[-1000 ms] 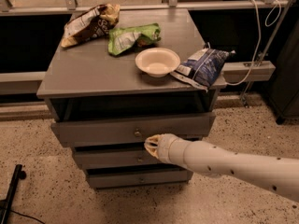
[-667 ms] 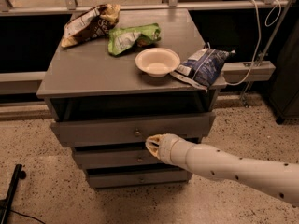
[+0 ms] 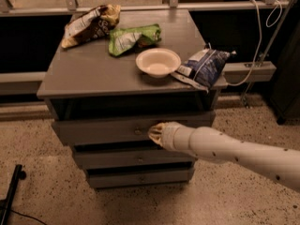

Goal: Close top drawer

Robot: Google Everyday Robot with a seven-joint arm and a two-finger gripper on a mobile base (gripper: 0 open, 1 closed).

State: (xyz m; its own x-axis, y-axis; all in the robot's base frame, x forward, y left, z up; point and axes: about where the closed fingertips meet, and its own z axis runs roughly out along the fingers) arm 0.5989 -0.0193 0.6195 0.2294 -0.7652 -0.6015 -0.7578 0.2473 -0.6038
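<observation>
The robot's gripper (image 3: 156,133) meets the front of the top drawer (image 3: 98,131) of a grey cabinet (image 3: 89,74), its pale tip against the flat panel just right of the small round knob (image 3: 138,131). The gripper is closed. The white arm (image 3: 234,150) reaches in from the lower right, crossing low in front of the cabinet's right corner.

The top drawer stands pulled out — its panel sits forward of the cabinet's front edge, with a dark gap showing between the panel's upper rim and the cabinet top. Two slimmer drawers below, the middle drawer (image 3: 117,159) and the bottom drawer (image 3: 140,177), lie set back behind the top panel's line.

On the cabinet top rest a white bowl (image 3: 158,62) near the front right, a blue bag (image 3: 204,67) overhanging the right edge, a green bag (image 3: 133,37) behind the bowl and a brown bag (image 3: 91,25) at the back left — all well clear of the drawer front.

Speckled floor (image 3: 51,196) spreads in front and to the left of the cabinet. A black bar (image 3: 11,191) lies at the lower left, and a white cable (image 3: 257,36) hangs down at the right.
</observation>
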